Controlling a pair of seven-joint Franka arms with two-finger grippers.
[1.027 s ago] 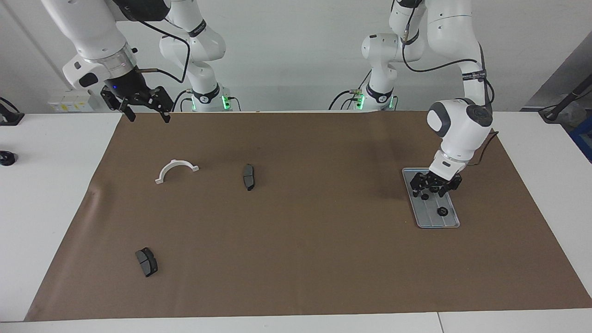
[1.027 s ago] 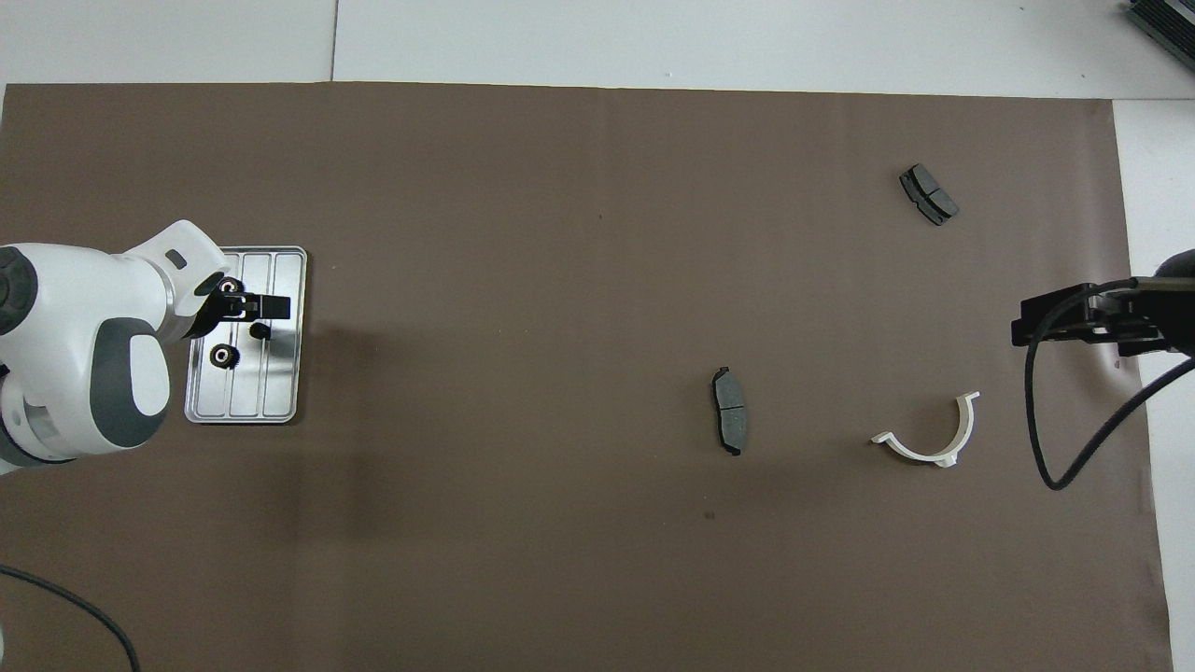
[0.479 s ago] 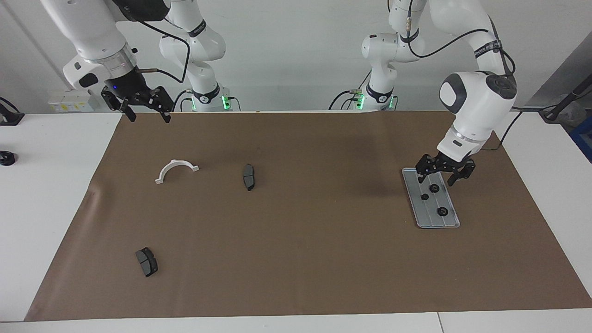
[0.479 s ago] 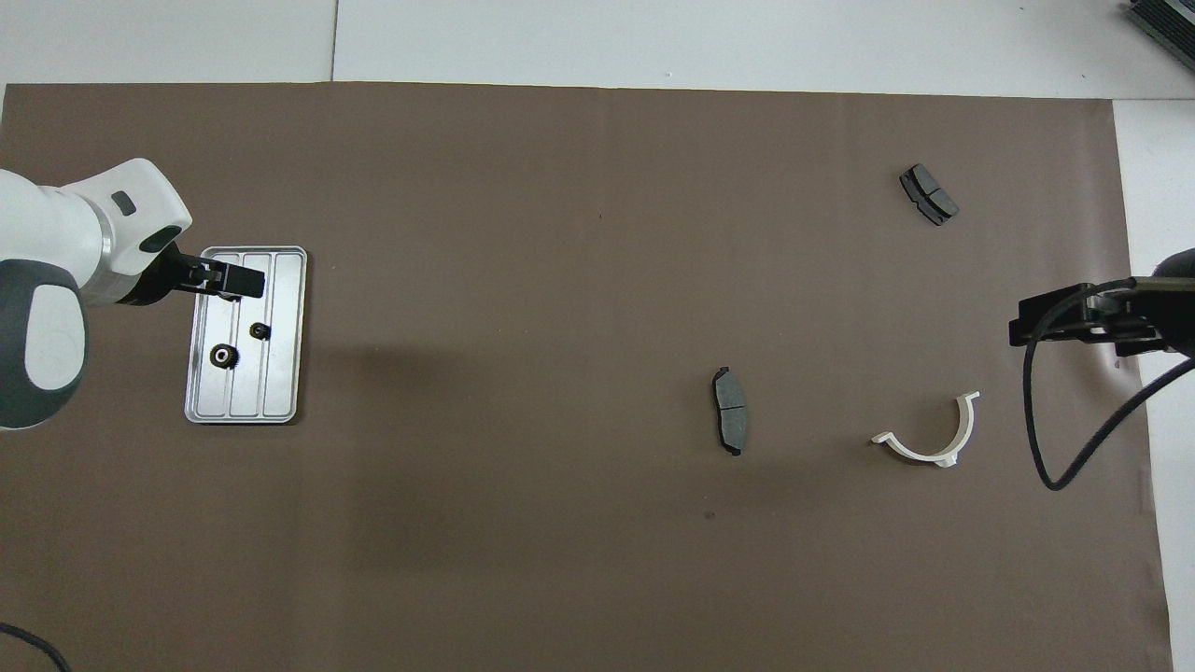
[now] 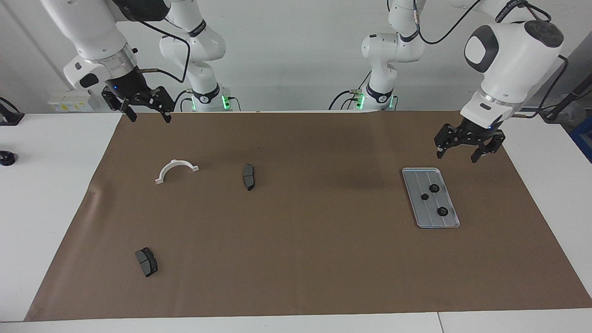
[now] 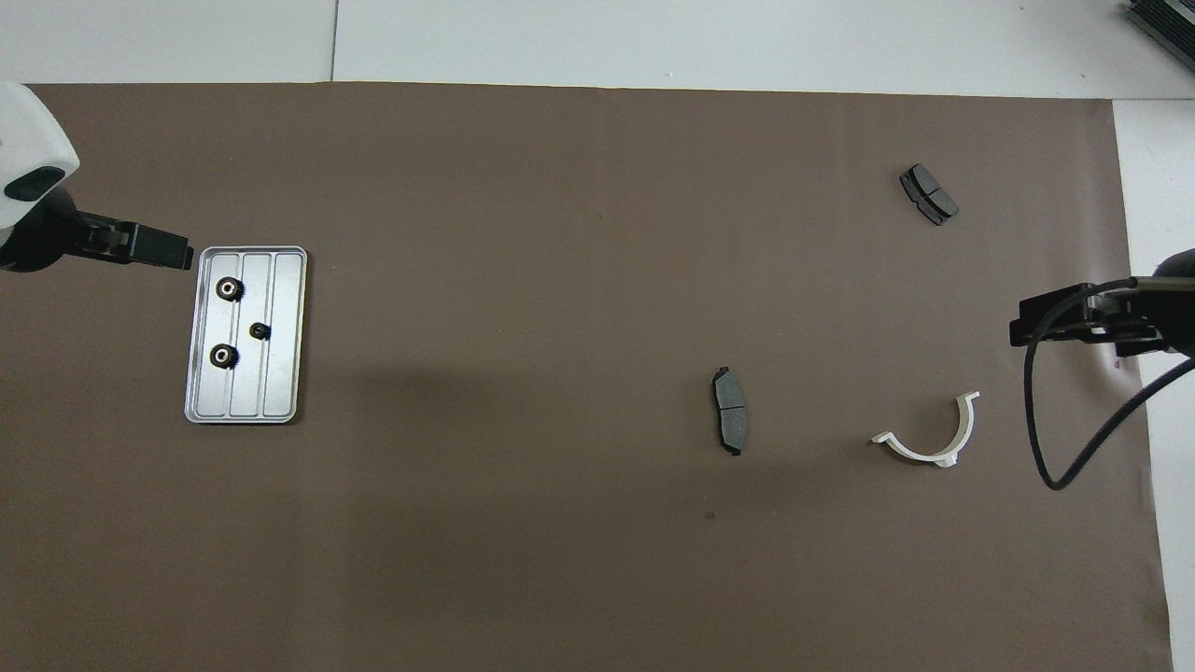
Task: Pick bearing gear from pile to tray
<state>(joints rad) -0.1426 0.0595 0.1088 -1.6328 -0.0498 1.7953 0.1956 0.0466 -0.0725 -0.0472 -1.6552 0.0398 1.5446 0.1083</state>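
Observation:
The silver tray [image 5: 417, 178] [image 6: 280, 373] lies toward the left arm's end of the table. Three black bearing gears rest in it: one [image 5: 434, 188] [image 6: 227, 289], a smaller one [image 5: 424, 196] [image 6: 260, 330] and one more [image 5: 442, 211] [image 6: 222, 355]. My left gripper [image 5: 458, 156] [image 6: 154, 250] hangs open and empty, raised over the brown mat just outside the tray's rim. Toward the right arm's end the pile shows a white half-ring bracket [image 5: 175, 162] [image 6: 920, 454] and two dark grey pads [image 5: 249, 176] [image 6: 730, 411], [image 5: 146, 262] [image 6: 929, 194]. My right gripper [image 5: 149, 118] [image 6: 1027, 329] waits open above the mat's edge.
A brown mat [image 5: 314, 240] [image 6: 523, 233] covers most of the white table. A black cable [image 6: 1055, 467] loops down from the right arm near the bracket. A small dark object [image 5: 6, 158] sits on the bare table past the mat, at the right arm's end.
My left gripper has lifted off the tray and drawn back over the mat, leaving a third gear in the tray. The right arm has not moved.

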